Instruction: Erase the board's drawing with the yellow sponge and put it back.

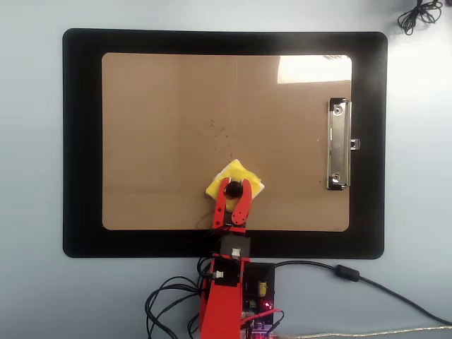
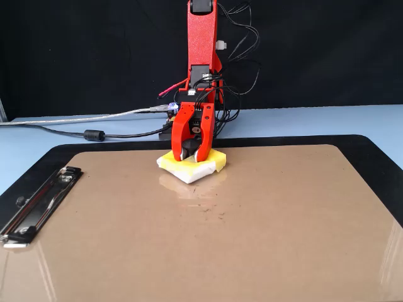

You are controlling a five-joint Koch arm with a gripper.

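counter [image 1: 28, 169] pale blue | black mat [image 1: 81, 141] under board [image 1: 155, 127] | claw [image 1: 233, 191] pinched yellow sponge [image 1: 236, 174] by its knob at board's 6 o'clock | faint drawing [image 1: 220, 129] specks near centre

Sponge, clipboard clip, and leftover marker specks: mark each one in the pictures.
yellow sponge [image 1: 241, 173]: overhead view, on its bare yellow top corner, beyond the tool.
clip [image 1: 338, 145]: overhead view, on the middle of the silver metal bar.
marker specks [image 2: 211, 212]: fixed view, on the faint dark flecks on the board before the sponge.
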